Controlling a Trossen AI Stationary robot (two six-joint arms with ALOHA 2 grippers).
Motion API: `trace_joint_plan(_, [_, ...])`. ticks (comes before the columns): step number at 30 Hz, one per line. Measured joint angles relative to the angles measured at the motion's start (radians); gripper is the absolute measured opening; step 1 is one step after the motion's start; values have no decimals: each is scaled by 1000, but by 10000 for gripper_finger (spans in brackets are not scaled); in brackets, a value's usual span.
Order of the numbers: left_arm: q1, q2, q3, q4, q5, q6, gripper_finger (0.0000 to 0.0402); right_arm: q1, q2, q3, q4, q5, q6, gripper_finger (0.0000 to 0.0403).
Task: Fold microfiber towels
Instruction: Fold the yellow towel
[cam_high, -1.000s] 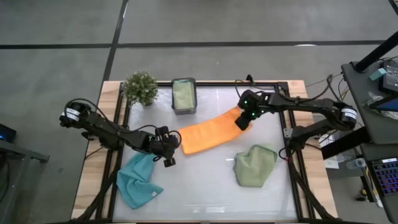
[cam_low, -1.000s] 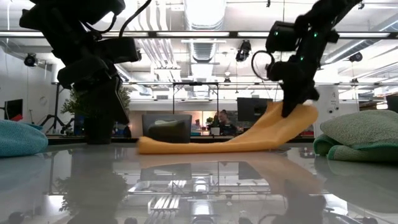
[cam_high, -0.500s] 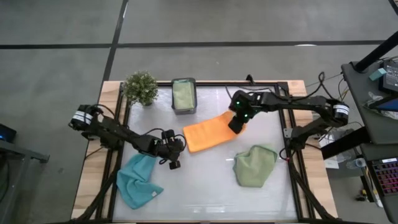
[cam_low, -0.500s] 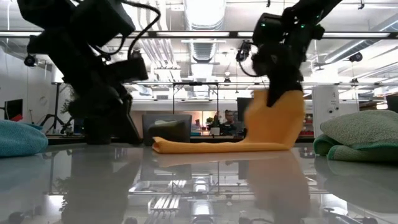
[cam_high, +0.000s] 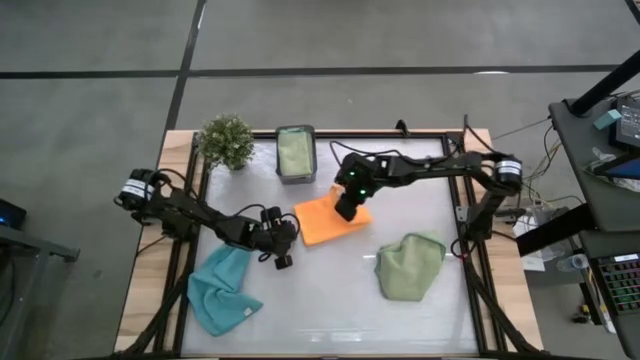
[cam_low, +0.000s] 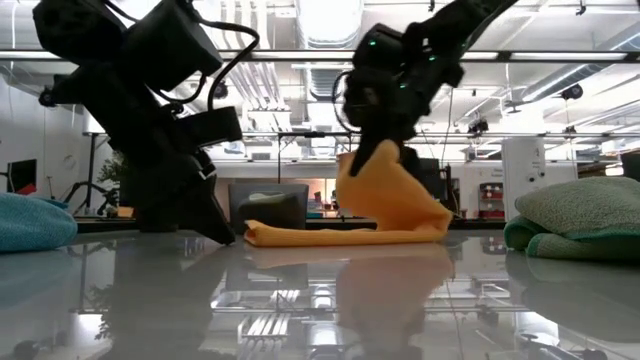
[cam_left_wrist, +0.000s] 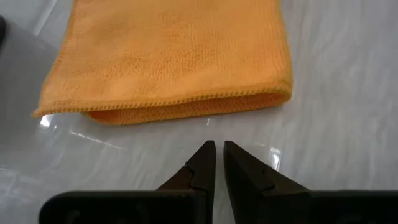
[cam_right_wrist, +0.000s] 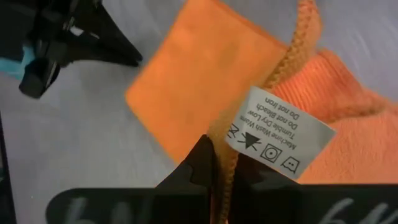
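The orange towel is being held near the middle of the desk, just beside the small dark grey box on its near side. From above, only the right gripper is being shown over the towel's far edge. In the low view the lifted edge is being shown raised and draped over the flat part, with the right gripper pinching its top. In the right wrist view the fingers are being shown closed on the towel's hem, with a white care label hanging beside them. In the left wrist view the left gripper is being shown just short of the towel's folded edge, its fingers nearly closed and gripping nothing.

A sage green towel is being kept folded inside the box. A potted plant is being shown just beside the box. A second sage green towel is being left crumpled on the desk, well apart from the box, and a light blue towel is being left bunched toward the left arm's side, also well apart from the box.
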Motion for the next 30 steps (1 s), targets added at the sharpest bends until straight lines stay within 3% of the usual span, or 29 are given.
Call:
trace_joint_plan(16, [8,1,-3,30,-50,-4,19,30,231,184,43,0,-27,9])
trace_joint_plan(25, [9,1,-4,53,-62,-6,19,45,255,205,81,17,-16,11])
trace_joint_plan(30, [9,1,-4,58,-63,-7,19,51,255,202,105,25,-9,43])
